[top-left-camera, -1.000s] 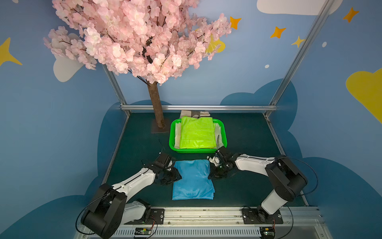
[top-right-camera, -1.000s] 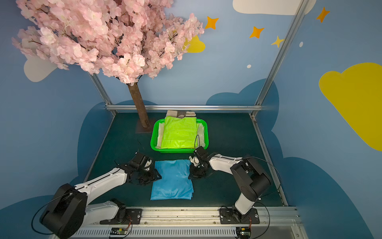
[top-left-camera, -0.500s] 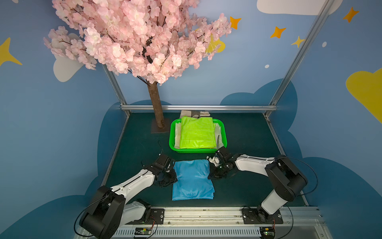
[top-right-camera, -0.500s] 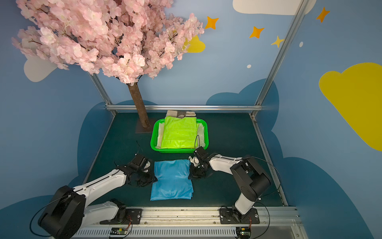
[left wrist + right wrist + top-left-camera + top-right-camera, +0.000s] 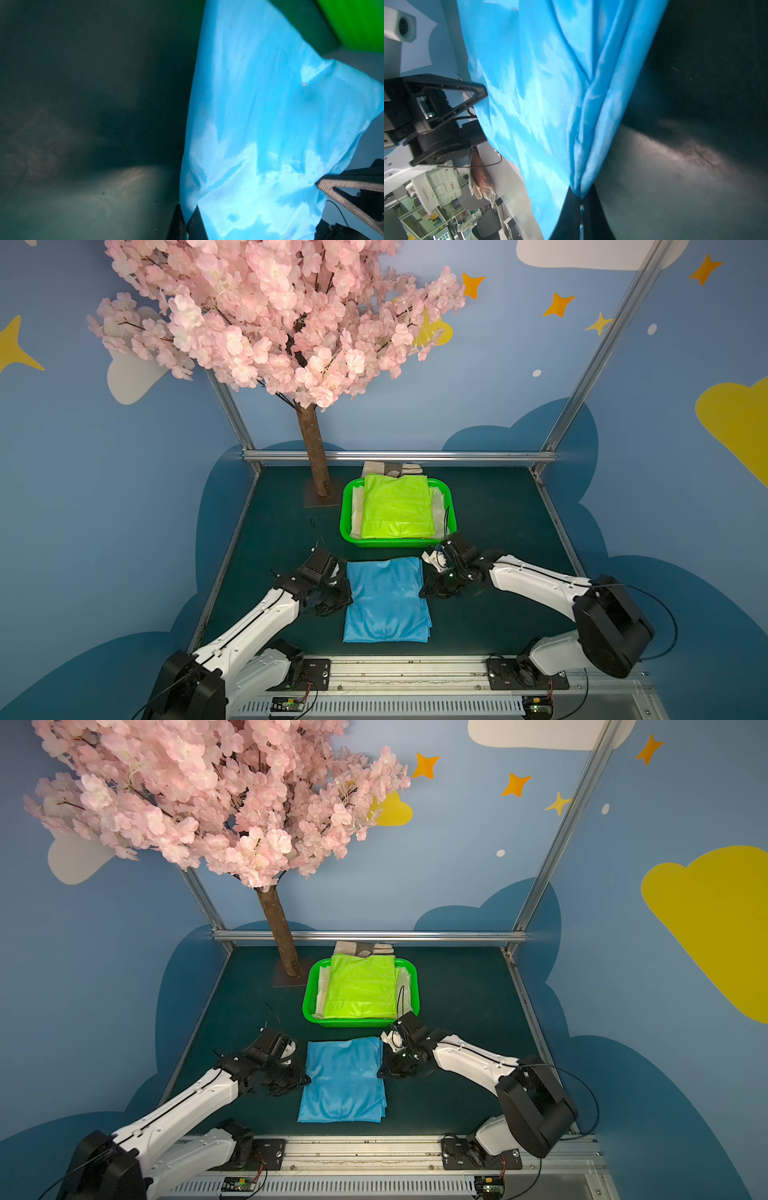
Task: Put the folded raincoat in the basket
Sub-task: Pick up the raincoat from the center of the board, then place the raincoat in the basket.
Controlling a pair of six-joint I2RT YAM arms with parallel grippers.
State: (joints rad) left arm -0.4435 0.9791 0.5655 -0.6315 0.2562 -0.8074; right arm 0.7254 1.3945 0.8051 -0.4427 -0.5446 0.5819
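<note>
My left end effector [image 5: 187, 222] and right end effector [image 5: 580, 200] clamp raincoat [image 5: 386, 599] edges | risk: slick folds may slip, sagging onto basket [image 5: 395, 543] rim.

No legible text, label, brand, number or sign in any view.

Screen [image 5: 443, 235], background of the right wrist view: coloured tiles only, too small to read.

Small circuit board [image 5: 287, 703] on the near rail, left side, seen in both top views: any markings are too small to make out.
</note>
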